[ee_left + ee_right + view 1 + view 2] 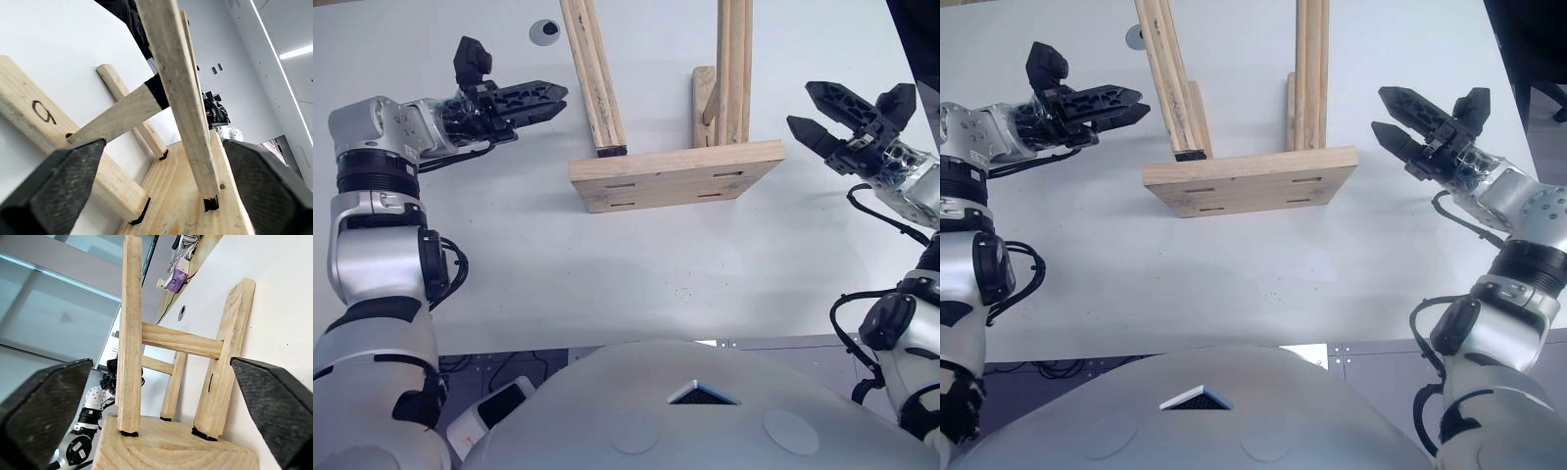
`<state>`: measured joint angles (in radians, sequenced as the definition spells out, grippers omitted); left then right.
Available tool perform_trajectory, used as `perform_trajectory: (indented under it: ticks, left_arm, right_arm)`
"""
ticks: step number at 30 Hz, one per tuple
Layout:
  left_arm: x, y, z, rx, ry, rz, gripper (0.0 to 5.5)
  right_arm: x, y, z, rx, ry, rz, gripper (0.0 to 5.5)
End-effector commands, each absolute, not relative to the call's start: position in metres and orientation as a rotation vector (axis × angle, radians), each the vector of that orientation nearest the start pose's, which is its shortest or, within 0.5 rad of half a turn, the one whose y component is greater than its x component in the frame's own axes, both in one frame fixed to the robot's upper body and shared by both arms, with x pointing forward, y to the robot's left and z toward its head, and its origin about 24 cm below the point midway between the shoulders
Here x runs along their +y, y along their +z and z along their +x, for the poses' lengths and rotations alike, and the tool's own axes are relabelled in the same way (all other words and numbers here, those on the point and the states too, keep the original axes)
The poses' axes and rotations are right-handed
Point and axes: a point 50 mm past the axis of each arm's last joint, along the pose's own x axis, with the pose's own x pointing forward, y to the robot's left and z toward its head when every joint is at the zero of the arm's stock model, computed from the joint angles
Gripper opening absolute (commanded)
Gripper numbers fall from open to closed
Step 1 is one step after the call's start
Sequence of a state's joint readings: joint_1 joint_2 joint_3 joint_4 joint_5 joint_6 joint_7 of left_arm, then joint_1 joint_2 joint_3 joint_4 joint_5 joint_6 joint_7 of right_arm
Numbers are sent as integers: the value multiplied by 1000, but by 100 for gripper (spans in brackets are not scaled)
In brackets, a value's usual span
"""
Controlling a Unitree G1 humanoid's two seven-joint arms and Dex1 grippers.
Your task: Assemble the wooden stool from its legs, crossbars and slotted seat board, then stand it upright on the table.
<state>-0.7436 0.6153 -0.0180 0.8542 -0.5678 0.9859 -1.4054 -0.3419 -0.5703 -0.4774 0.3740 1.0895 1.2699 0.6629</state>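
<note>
Stool lies on its side between the two grippers. Its legs [592, 69] run away from the robot and the upper two are cut off at the top edge of the eye views, so their feet can't be seen. The seat [675, 176] stands on edge with its slotted face toward the robot. Black marks show where the leg ends enter the slots. In the right wrist view a crossbar [181, 343] joins two legs, and a second one behind it is partly hidden by the near leg. How many crossbars there are in all is unclear.

Left gripper [548, 101] has its fingers apart and holds nothing. It hovers over the table with its tips pointing at the nearer leg, close but not touching. The seat is just past the tips and a bit nearer the robot.

Right gripper [803, 106] is spread too and also holds nothing. It is off the other end of the seat with a gap between, tips pointing toward the legs on that side.

Table [607, 284] is plain white. A round hole [546, 31] sits beyond the left gripper, beside the leg.

Room: the left wrist view shows a ceiling light strip [298, 51]. The right wrist view shows glass panels and a small purple item [176, 279] far off, too small to make out. Nothing lies between either gripper and the stool.
</note>
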Motion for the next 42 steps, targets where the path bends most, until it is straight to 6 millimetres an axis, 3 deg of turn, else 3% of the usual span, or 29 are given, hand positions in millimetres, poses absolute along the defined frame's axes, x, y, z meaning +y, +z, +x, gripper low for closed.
perform_trajectory:
  ticks: [1,15,42]
  left_arm:
    - [230,95,317,702,-1068,-783,509]
    - [207,95,318,773,-1134,-789,524]
    - [181,102,321,788,-1200,-842,524]
  right_arm:
    - [-261,95,265,529,703,960,540]
    - [-235,107,287,593,857,816,540]
    - [-199,104,298,683,961,852,540]
